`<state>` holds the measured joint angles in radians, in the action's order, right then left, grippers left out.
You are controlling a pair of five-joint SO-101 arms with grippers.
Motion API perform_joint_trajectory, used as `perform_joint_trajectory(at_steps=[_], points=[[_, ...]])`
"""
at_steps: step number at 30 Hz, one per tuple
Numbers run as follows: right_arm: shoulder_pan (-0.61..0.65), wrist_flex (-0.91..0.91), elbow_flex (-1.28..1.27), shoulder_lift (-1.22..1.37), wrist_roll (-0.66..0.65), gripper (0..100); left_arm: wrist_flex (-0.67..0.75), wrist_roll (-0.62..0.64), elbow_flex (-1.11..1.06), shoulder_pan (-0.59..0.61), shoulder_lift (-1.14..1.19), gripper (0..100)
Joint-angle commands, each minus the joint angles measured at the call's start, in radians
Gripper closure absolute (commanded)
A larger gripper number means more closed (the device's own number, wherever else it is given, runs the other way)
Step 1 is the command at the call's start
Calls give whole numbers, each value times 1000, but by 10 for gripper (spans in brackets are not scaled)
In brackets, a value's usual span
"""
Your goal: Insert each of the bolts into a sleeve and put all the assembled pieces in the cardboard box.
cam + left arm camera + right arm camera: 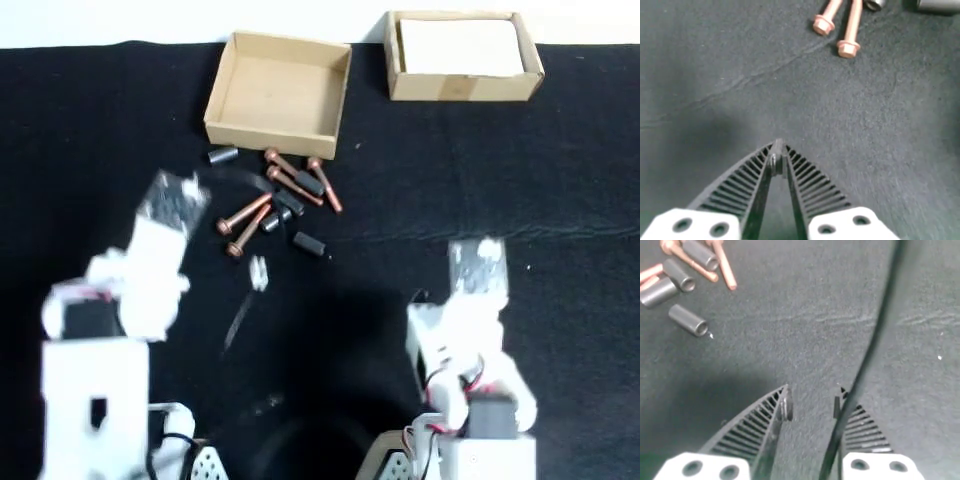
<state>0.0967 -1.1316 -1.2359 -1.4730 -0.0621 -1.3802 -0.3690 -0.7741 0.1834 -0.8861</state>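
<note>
Several copper bolts (246, 213) and short black sleeves (309, 243) lie loose on the black cloth in front of the empty open cardboard box (322, 128). One sleeve (222, 155) lies apart near the box's front left corner. My left gripper (777, 156) is shut on nothing and hovers over bare cloth, with two bolt heads (847, 48) a short way ahead. In the high view it is the left gripper (174, 198), left of the pile. My right gripper (812, 401) is open and empty over bare cloth, well right of the pile, with sleeves (688, 320) off to one side.
A second cardboard box (458, 86) holding something white stands at the back right. A black cable (870, 350) hangs across the right wrist view. A small white clip on a cable hangs over the cloth below the pile. The cloth's far edge runs behind the boxes.
</note>
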Motion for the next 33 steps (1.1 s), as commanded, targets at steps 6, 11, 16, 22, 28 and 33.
perform_joint_trajectory(at_steps=[6, 11, 16, 22, 28, 33], points=[[-2, -139, 671, 670, -78, 853, -258, 51, 584, 8, 486, 987], [50, -143, 918, 989, -169, 853, -347, 180, 832, 8, 774, 987], [139, -148, 1135, 1268, -172, 827, -367, 279, 1038, 24, 1000, 986], [282, -150, 1386, 1563, -295, 717, -367, 325, 1204, 122, 1121, 986], [435, -283, 1658, 1870, -580, 715, -367, 327, 1155, 196, 1168, 838], [495, -325, 1897, 2104, -660, 715, -359, 327, 1018, 203, 1194, 777]])
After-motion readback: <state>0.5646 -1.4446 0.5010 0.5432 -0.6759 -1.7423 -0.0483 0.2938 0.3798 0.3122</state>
